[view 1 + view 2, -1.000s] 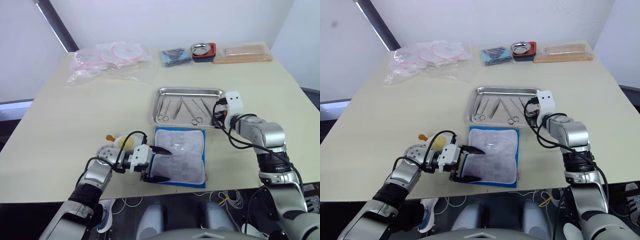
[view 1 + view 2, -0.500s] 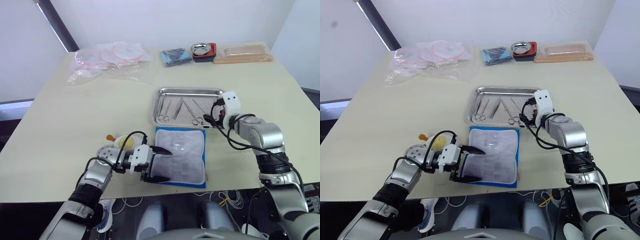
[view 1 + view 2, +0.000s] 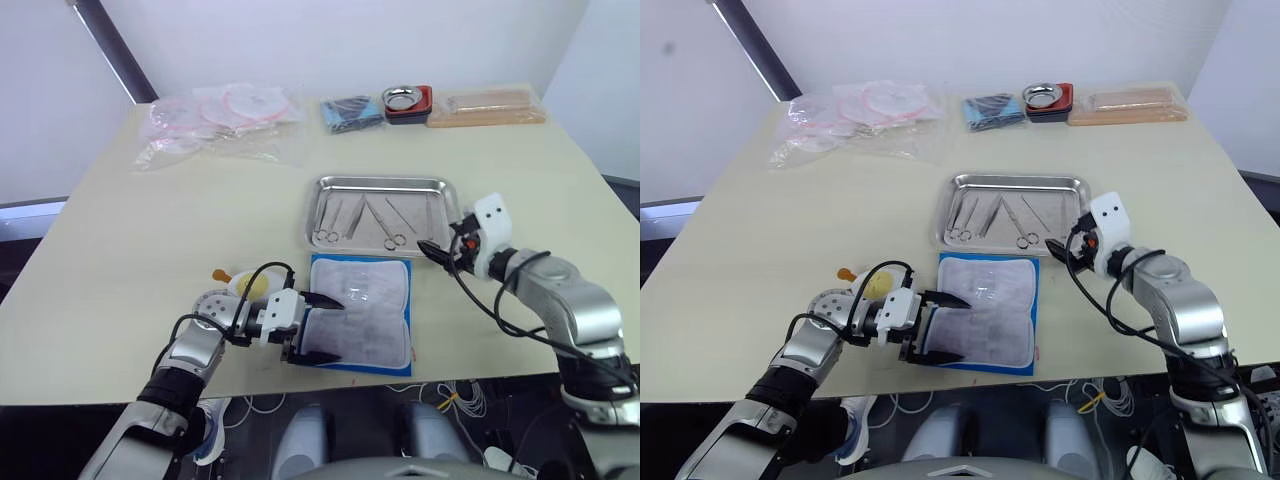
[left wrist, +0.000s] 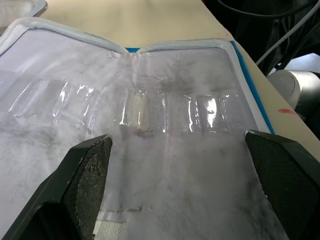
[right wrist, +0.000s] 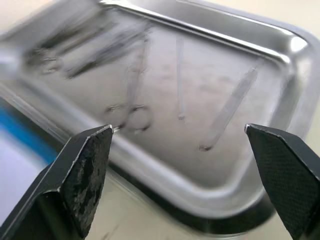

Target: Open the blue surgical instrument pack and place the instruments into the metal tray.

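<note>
Head views: the pack (image 3: 360,312) lies open, lining up, its long axis running toward the tray (image 3: 380,186) just beyond; the instruments (image 3: 362,220) lie in the tray, mostly lengthwise front to back; left gripper (image 3: 312,330) spreads wide over the pack's near-left edge. Right wrist view: right gripper (image 5: 175,165) gapes wide, empty, at the tray's corner.

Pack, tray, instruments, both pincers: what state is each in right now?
Blue surgical instrument pack: unfolded flat, lining up, pockets empty.
Metal tray: upright, holding instruments.
Instruments: lying loose in the tray.
Left pincer: open, over the pack.
Right pincer: open, empty, beside the tray.
</note>
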You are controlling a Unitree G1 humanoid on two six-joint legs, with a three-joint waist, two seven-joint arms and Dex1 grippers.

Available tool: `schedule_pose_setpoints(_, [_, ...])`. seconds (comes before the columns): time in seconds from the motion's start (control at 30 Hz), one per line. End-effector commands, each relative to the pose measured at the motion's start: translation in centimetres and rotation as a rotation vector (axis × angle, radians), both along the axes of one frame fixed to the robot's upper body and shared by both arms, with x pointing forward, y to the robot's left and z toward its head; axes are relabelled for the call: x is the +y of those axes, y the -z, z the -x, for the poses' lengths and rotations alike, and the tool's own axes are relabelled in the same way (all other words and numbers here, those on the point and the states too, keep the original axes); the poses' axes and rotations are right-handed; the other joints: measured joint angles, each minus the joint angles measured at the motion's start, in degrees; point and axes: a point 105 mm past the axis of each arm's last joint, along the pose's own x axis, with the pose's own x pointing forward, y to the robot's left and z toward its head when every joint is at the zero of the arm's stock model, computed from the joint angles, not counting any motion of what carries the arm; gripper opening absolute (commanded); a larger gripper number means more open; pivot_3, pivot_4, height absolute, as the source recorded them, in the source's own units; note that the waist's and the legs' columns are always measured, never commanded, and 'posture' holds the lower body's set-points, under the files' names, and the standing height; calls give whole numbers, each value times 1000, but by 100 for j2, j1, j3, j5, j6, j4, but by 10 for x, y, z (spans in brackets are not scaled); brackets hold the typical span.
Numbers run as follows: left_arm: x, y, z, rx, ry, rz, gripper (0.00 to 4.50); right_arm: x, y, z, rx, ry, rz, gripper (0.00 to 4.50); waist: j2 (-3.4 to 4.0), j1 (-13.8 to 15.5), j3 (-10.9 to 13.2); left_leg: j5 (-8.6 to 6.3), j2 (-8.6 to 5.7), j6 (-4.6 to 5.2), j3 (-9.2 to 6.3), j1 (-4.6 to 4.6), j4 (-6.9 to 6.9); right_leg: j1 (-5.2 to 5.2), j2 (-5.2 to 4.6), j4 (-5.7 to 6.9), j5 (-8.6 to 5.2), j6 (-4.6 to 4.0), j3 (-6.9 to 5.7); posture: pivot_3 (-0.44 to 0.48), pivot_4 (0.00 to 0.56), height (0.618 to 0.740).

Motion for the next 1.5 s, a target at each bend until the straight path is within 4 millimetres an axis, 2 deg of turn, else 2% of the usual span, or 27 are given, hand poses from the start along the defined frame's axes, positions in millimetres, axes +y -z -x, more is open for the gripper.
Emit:
schedule_pose_setpoints(0.03, [13, 37, 15, 141, -44, -115, 4500, 2, -21, 18, -139, -115, -33, 4445, -8, -3, 5, 0, 0, 0, -1, -1, 0, 0, 0, 0, 0, 0, -1, 0, 150, 740])
schedule_pose_setpoints(0.3, [4, 6, 9, 69, -29, -8, 4500, -11, -17, 53, -233, -224, -147, 4445, -82, -1, 86, -1, 1, -1, 5, -13, 0, -6, 0, -4, -4, 6, 3, 0, 150, 740])
schedule_pose_setpoints(0.37, [0, -8, 6, 43, -29, 34, 4500, -14, -16, 58, -229, -244, -167, 4445, -98, 2, 102, -1, 0, -1, 5, -15, 0, -7, 0, -4, -4, 6, 3, 0, 150, 740])
schedule_pose_setpoints(0.53, [-10, -39, 1, 14, -55, 139, 4500, -19, -17, 64, -250, -275, -193, 4445, -155, 6, 186, -1, 1, -1, 4, -28, 2, -18, 0, -4, -3, 7, 2, 0, 150, 740])
schedule_pose_setpoints(0.6, [-14, -60, -3, 8, -84, 202, 4500, -22, -17, 66, -257, -279, -197, 4445, -172, 6, 213, -1, 1, -2, 3, -33, 1, -23, 0, -4, 7, 24, 2, 0, 150, 740])
schedule_pose_setpoints(0.77, [-9, -89, -9, -11, -159, 275, 4500, -25, -14, 71, -259, -294, -196, 4445, -176, 8, 229, -1, 1, -2, 0, -52, 2, -37, 0, -3, 9, 28, 0, 0, 150, 740])
schedule_pose_setpoints(0.83, [2, -101, -15, -7, -221, 317, 4500, -31, -13, 70, -280, -266, -170, 4445, -176, 4, 232, -1, 0, -2, 1, -51, 2, -37, 0, -4, 9, 27, 2, 0, 150, 740])
schedule_pose_setpoints(0.93, [21, -108, -23, -22, -318, 340, 4500, -37, -10, 74, -286, -253, -159, 4445, -176, 5, 245, -1, 0, -2, 1, -50, 2, -38, 1, -2, 8, 30, 2, 0, 150, 740])
schedule_pose_setpoints(1.13, [85, -116, -37, -65, -578, 339, 4500, -56, -9, 84, -310, -219, -158, 4445, -179, -10, 252, -1, 0, -2, 2, -49, 7, -37, 1, 1, 8, 31, 2, 0, 150, 740])
schedule_pose_setpoints(1.23, [112, -108, -32, -74, -676, 288, 4500, -66, -6, 89, -314, -224, -127, 4445, -177, 0, 254, -1, 1, -2, 5, -46, 9, -36, 0, 2, 9, 28, 4, 0, 150, 740])
schedule_pose_setpoints(1.27, [129, -101, -29, -63, -745, 263, 4500, -71, -4, 91, -300, -229, -117, 4445, -177, 7, 255, -1, 1, -2, 6, -46, 10, -36, 0, 2, 10, 27, 4, 0, 150, 740])
schedule_pose_setpoints(1.37, [161, -90, -20, -40, -877, 234, 4500, -83, 3, 99, -259, -245, -91, 4445, -178, 10, 255, -2, 1, -3, 7, -46, 16, -35, -2, 5, 17, 16, 5, 0, 150, 740])
schedule_pose_setpoints(1.5, [192, -77, -1, 13, -1004, 207, 4500, -105, 15, 108, -190, -214, -83, 4445, -182, 20, 257, -2, 1, -3, 8, -45, 17, -34, -2, 5, 18, 13, 4, 0, 150, 740])
